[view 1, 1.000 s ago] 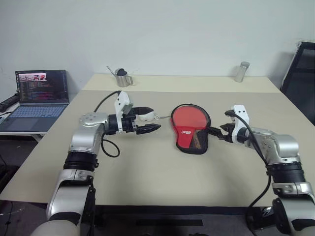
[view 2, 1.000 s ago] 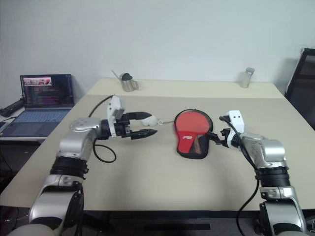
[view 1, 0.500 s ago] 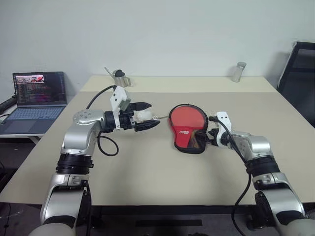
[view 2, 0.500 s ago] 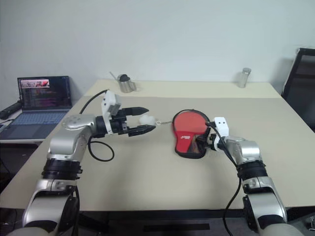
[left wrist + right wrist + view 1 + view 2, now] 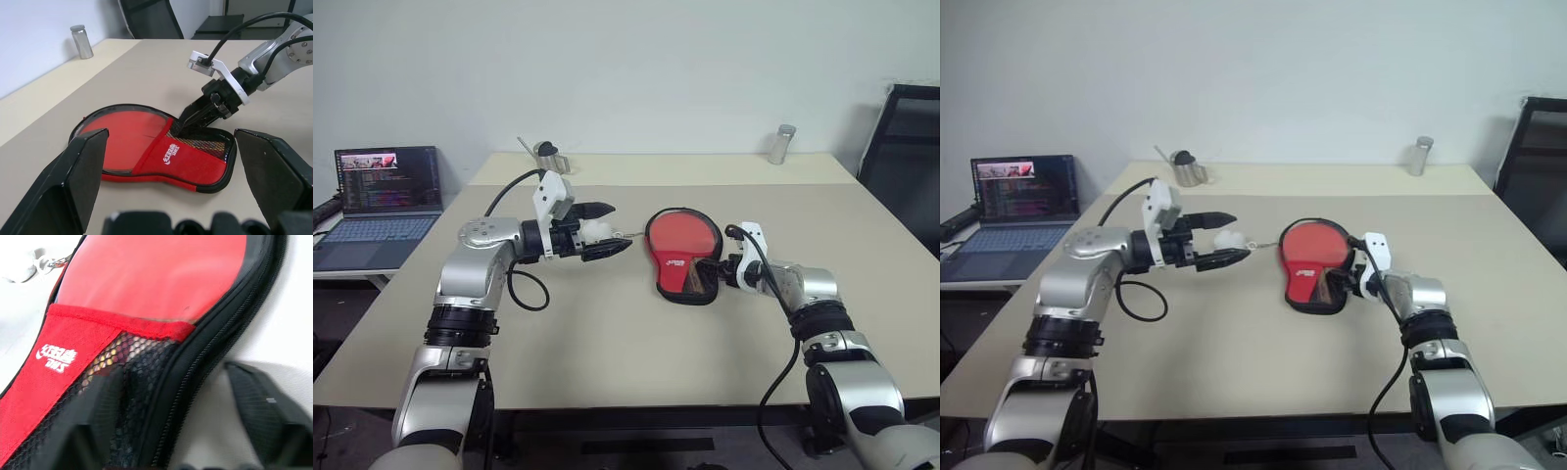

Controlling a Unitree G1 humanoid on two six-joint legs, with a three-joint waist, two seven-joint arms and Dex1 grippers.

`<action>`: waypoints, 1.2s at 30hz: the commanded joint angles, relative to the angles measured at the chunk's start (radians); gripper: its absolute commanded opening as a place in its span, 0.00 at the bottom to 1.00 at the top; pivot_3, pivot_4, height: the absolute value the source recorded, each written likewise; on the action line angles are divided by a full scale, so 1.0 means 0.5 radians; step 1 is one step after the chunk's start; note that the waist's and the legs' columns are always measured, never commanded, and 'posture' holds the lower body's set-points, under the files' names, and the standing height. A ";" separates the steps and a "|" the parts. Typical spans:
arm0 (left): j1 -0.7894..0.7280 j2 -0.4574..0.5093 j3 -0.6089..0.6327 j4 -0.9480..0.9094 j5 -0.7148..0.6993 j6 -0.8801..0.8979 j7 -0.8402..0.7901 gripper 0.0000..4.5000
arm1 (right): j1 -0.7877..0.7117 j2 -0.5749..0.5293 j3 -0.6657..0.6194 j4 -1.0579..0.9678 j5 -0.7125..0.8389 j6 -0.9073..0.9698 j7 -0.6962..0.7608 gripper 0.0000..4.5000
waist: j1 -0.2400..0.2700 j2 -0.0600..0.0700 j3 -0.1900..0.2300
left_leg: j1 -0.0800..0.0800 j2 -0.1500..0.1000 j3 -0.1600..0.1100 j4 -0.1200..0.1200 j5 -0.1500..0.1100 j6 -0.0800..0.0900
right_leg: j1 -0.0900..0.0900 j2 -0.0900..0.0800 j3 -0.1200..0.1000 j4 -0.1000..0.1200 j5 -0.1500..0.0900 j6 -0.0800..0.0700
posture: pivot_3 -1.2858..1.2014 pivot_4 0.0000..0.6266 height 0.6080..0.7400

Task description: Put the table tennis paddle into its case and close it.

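Head eyes look down the table point(image 5: 607, 343); both wrist cameras share the case point(image 5: 195, 166), right closest.

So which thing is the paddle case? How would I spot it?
Look at the big beige table. Near its middle, between the robot's two arms, lies the case, flat and closed, with the right gripper at its edge. It is the table's one red thing, paddle-shaped with a black rim and a white logo.

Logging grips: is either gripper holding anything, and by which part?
Nothing is held yet. The left gripper stands open, nothing in it. The right gripper straddles the case at its zip rim by the mesh pocket, jaws not closed on it.
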State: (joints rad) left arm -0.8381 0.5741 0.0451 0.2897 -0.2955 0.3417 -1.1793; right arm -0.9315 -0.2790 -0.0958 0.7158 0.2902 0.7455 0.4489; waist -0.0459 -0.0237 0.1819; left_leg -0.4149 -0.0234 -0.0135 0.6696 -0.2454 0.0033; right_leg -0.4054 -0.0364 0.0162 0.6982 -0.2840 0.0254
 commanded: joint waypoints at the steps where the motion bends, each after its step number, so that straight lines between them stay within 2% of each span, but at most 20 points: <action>1: -0.017 0.047 0.004 -0.052 -0.016 -0.028 0.004 1.00 | 0.011 0.059 0.016 -0.028 -0.009 0.039 -0.007 0.46 | -0.008 0.000 0.000 | 0.000 0.000 0.000 0.000 0.000 0.000 | 0.000 0.000 0.000 0.000 0.000 0.000 | 0.52 0.24 1.00; 7: 0.025 0.076 -0.014 -0.066 -0.012 -0.033 -0.017 1.00 | 0.031 0.129 0.014 -0.040 -0.018 0.045 -0.037 0.03 | -0.019 0.000 0.000 | 0.000 0.000 0.000 0.000 0.000 0.000 | 0.000 0.000 0.000 0.000 0.000 0.000 | 0.52 0.24 1.00; 8: 0.031 0.081 -0.016 -0.068 -0.013 -0.032 -0.019 1.00 | 0.032 0.134 0.012 -0.041 -0.017 0.048 -0.040 0.01 | -0.020 0.000 0.000 | 0.000 0.000 0.000 0.000 0.000 0.000 | 0.000 0.000 0.000 0.000 0.000 0.000 | 0.52 0.24 1.00; 13: 0.152 0.170 -0.026 -0.092 -0.018 -0.005 -0.095 1.00 | 0.037 0.164 -0.002 -0.079 0.009 0.080 -0.038 0.01 | -0.031 0.001 0.000 | 0.001 0.001 0.000 -0.003 0.000 0.000 | -0.001 0.000 0.001 0.000 0.000 0.000 | 0.52 0.24 1.00; 19: 0.309 0.336 -0.012 -0.144 -0.076 0.076 -0.249 1.00 | 0.100 0.210 0.025 -0.326 0.082 0.258 0.018 0.01 | -0.030 0.001 0.000 | 0.001 0.002 -0.001 -0.008 0.000 0.000 | -0.002 0.001 0.000 -0.002 -0.001 -0.001 | 0.52 0.24 1.00; 31: 0.568 0.465 -0.035 -0.491 -0.247 0.268 -0.410 1.00 | 0.352 0.351 0.118 -1.010 0.248 0.728 0.048 0.01 | -0.029 0.001 0.000 | 0.000 0.003 -0.001 -0.011 0.000 0.000 | -0.004 0.001 0.000 -0.004 -0.001 -0.002 | 0.52 0.24 1.00; 36: 0.666 0.510 -0.076 -0.580 -0.238 0.271 -0.446 1.00 | 0.536 0.431 0.026 -1.358 0.345 1.004 -0.073 0.01 | -0.023 0.001 0.000 | 0.000 0.003 -0.001 -0.011 0.000 0.000 | -0.003 0.000 -0.001 -0.005 -0.002 -0.002 | 0.52 0.24 1.00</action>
State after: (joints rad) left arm -0.5184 0.8090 0.0073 0.0515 -0.3972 0.4765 -1.3854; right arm -0.6885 -0.0836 -0.0604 0.1404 0.4123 1.1806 0.4300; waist -0.0574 -0.0233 0.1817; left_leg -0.4150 -0.0222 -0.0141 0.6639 -0.2454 0.0031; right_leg -0.4071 -0.0362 0.0158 0.6956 -0.2848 0.0245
